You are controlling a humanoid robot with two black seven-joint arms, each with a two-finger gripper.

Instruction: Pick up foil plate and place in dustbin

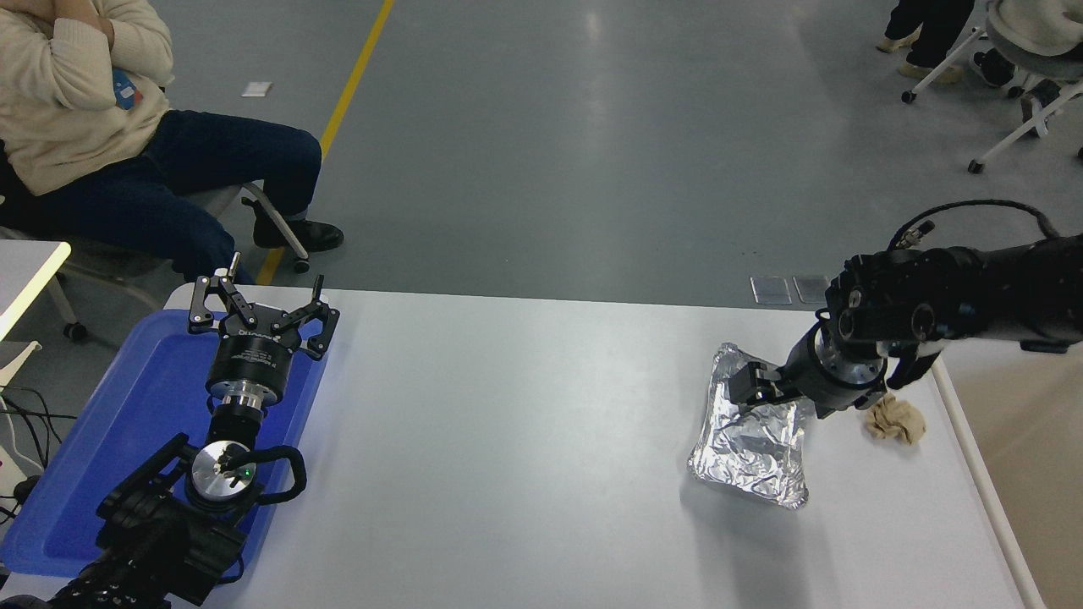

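The foil plate (pixel 753 448), crinkled and silver, lies on the white table at the right. My right gripper (pixel 777 401) comes in from the right edge and is coming down above the plate's far right end. Its jaws stand spread: one finger (pixel 744 385) is above the plate and the other is hidden behind the wrist near the plate's right rim. The dustbin (pixel 984 491) stands at the table's right edge, with only its pale rim and part of its tan inside in view. My left gripper (pixel 261 306) is parked open at the lower left.
A crumpled tan paper ball (pixel 895 419) lies just right of the plate, between it and the dustbin. A flat blue tray (pixel 127 423) lies under the left arm. A person (pixel 76 110) sits at the far left. Chair legs show at the top right.
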